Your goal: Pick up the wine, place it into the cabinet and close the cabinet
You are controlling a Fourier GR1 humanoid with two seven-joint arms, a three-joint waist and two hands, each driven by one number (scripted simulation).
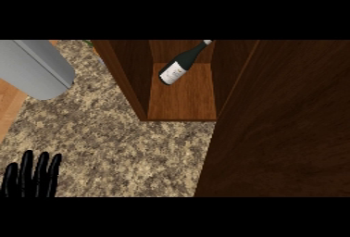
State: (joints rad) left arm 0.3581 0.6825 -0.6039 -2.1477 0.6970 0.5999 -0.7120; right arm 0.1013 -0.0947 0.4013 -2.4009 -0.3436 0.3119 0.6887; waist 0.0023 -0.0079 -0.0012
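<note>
A dark wine bottle (179, 65) with a white label rests inside the brown wooden cabinet (182, 99), toward the back of its floor, neck leaning to the upper right. The cabinet door (280, 134) is a large dark wood panel filling the right side of the view, swung out from the opening. My left hand (31, 178) rests at the lower left edge on the counter, fingers straight and pointing up, far from the cabinet. My right hand does not show anywhere.
A speckled granite counter (123, 148) carries the cabinet. A grey rounded appliance (34, 67) stands at the upper left. A strip of light wood floor (8, 106) runs along the left edge.
</note>
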